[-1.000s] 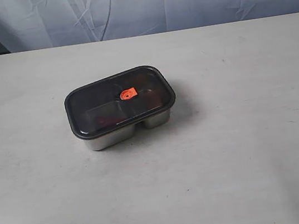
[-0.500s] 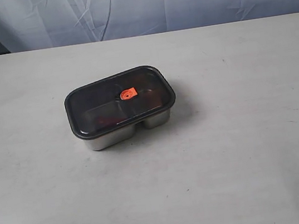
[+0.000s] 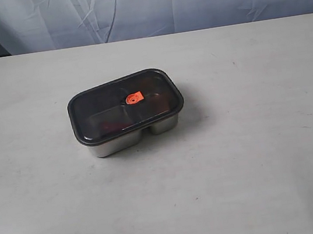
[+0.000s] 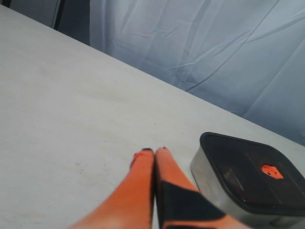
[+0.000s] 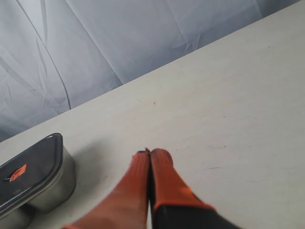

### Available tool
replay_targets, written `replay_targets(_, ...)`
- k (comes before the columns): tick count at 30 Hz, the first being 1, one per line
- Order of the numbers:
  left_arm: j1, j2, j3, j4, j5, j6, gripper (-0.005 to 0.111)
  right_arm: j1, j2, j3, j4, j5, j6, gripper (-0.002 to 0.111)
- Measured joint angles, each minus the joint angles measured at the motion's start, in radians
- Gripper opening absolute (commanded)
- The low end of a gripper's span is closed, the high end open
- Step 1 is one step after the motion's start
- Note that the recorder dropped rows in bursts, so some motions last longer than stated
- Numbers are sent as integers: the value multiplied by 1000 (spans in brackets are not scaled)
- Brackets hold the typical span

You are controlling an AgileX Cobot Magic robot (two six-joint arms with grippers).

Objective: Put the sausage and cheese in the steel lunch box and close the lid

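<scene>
So, left fingers (image 4: 142, 172) are pressed together tip to tip with nothing between them, hanging over bare desk (image 4: 71, 105). Right fingers (image 5: 137, 177) are the same: closed up tight and empty.

The lunch box (image 4: 206, 175) sits off to one side of the left fingers, close by in that wrist view but not touching. From the right wrist it's further out to the side, well clear of those fingers.

In the exterior view the box sits a bit left of centre on the desk, turned at a slight angle. The lid (image 3: 99, 111) is seated flat on top over both compartments, with its orange tab (image 3: 134, 98) in the middle.

The sausage (image 3: 109, 126) only shows as a dim reddish patch through the smoky lid, in the left compartment. Can't make out anything else under there.

Wrinkled pale blue cloth (image 3: 186, 0) hangs behind the desk.
</scene>
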Motion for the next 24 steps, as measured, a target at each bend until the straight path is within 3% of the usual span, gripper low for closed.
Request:
replay_targets(13,0,0,0,0,0,0,0,0,0,0,-7,8,-3,-1)
replay_targets(24,0,0,0,1,0,0,0,0,0,0,-210,10,-203,-1)
